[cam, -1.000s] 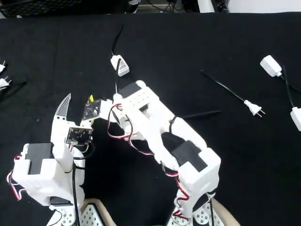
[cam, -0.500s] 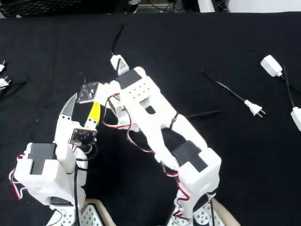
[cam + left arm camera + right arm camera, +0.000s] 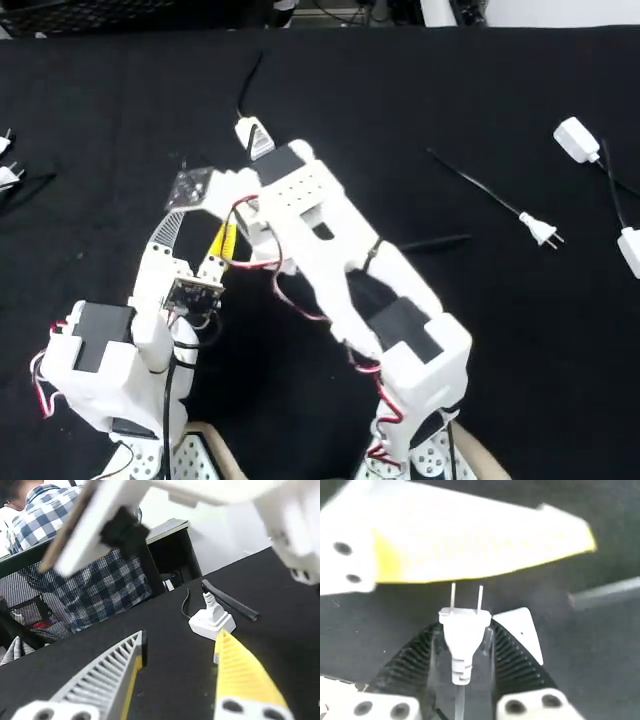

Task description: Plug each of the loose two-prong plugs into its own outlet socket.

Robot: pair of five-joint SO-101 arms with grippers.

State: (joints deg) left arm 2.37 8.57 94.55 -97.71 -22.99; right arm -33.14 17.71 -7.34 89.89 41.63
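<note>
Between the fingers of my right gripper [image 3: 475,622], clamped shut, I hold the two-prong plug [image 3: 464,630], prongs leading, ready for insertion. My left gripper [image 3: 181,636] gapes empty, probably to brace the outlet socket [image 3: 255,138] near its one o'clock.

**Way blocked at the prongs, open lane to the socket**

The left gripper [image 3: 181,635] has its yellow finger [image 3: 480,545] lying crosswise just in front of the prongs of the two-prong plug [image 3: 464,621] clamped in the right gripper [image 3: 468,636], closing the way straight ahead. Between the left gripper's spread fingers, a lane of bare black table [image 3: 167,622] runs to the white outlet socket [image 3: 211,623]. The right arm [image 3: 330,240] slants over the table's middle. To its right the surface lies open as far as a loose corded plug [image 3: 540,231].
</note>
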